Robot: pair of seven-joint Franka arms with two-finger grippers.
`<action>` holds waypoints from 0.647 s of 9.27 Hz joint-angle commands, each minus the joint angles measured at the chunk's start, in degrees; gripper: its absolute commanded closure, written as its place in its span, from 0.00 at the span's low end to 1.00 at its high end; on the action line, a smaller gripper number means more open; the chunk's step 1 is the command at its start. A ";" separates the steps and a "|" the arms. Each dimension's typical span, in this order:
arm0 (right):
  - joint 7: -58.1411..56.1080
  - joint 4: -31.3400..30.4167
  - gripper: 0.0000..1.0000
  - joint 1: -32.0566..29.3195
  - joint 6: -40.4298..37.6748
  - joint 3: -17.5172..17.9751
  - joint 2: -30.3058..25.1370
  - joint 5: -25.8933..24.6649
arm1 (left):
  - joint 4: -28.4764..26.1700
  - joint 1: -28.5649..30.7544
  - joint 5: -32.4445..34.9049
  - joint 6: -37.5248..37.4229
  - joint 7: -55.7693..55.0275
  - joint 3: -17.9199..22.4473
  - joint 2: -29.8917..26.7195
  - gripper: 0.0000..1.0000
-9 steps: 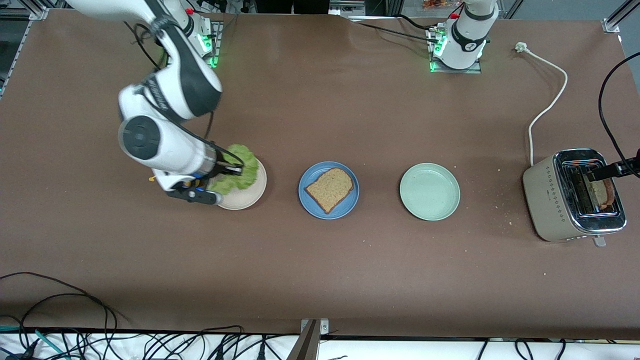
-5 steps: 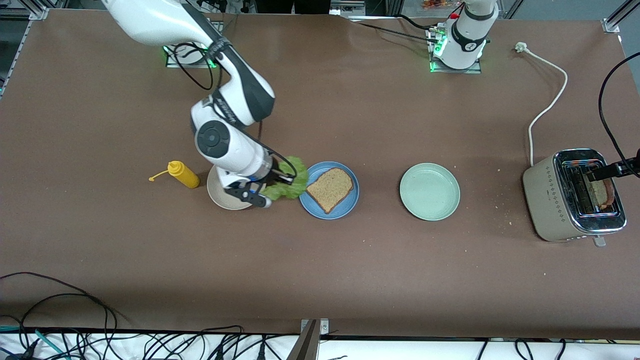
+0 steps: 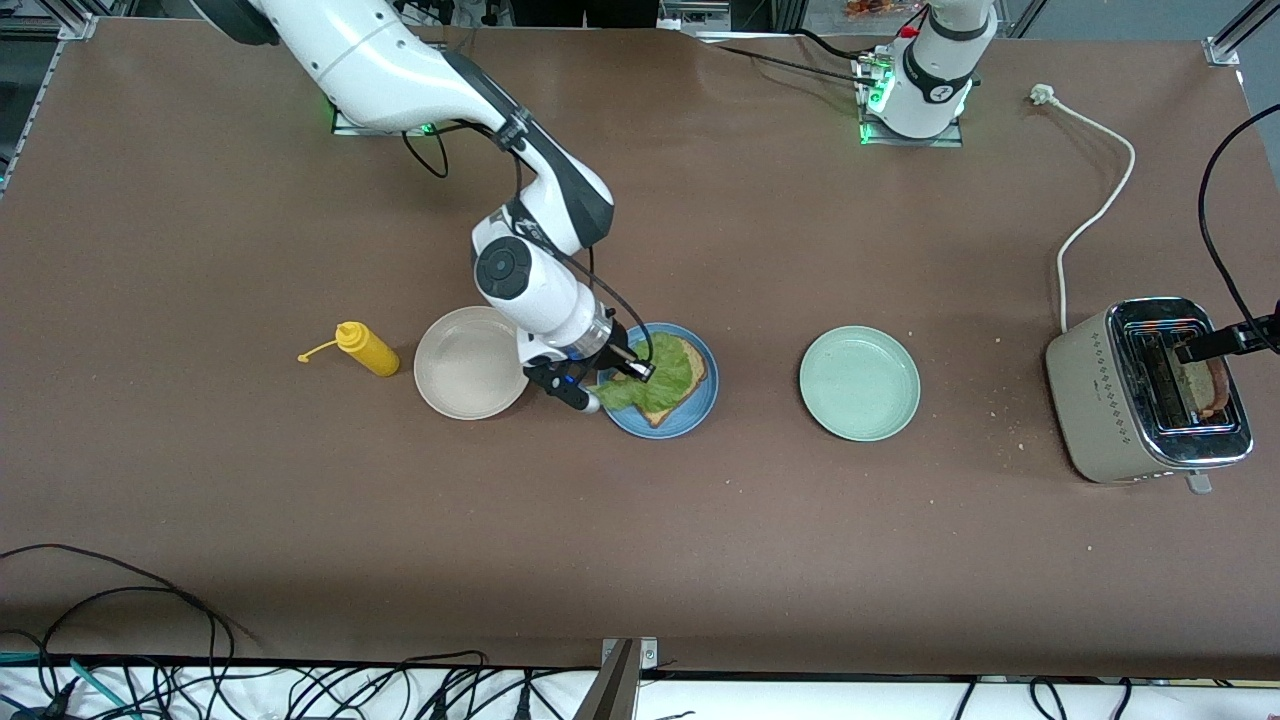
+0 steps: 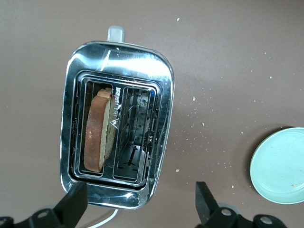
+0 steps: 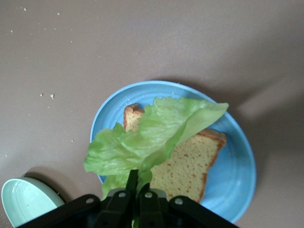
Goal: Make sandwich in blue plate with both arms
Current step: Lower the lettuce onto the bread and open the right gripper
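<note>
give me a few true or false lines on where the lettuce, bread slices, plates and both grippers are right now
1. The right gripper is shut on the lettuce leaf over the blue plate. True.
2. The blue plate holds two bread slices. False: one bread slice lies there; a second slice stands in the toaster.
3. The left gripper hangs open over the toaster. True.
4. The pale green plate holds the lettuce. False: nothing lies on it.
5. The yellow bottle stands on the beige plate. False: it is beside it on the table.
</note>
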 commanded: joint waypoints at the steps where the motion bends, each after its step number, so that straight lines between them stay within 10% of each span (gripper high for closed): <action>1: 1.15 0.80 0.09 1.28 2.83 -0.13 1.74 0.82 | 0.57 -0.19 -0.93 -0.44 1.32 -0.09 -0.78 0.00; 6: 0.10 -3.33 0.00 1.28 -4.42 -3.38 -4.48 -0.84 | 0.65 -0.19 -1.01 -0.52 1.15 -1.32 -0.43 0.00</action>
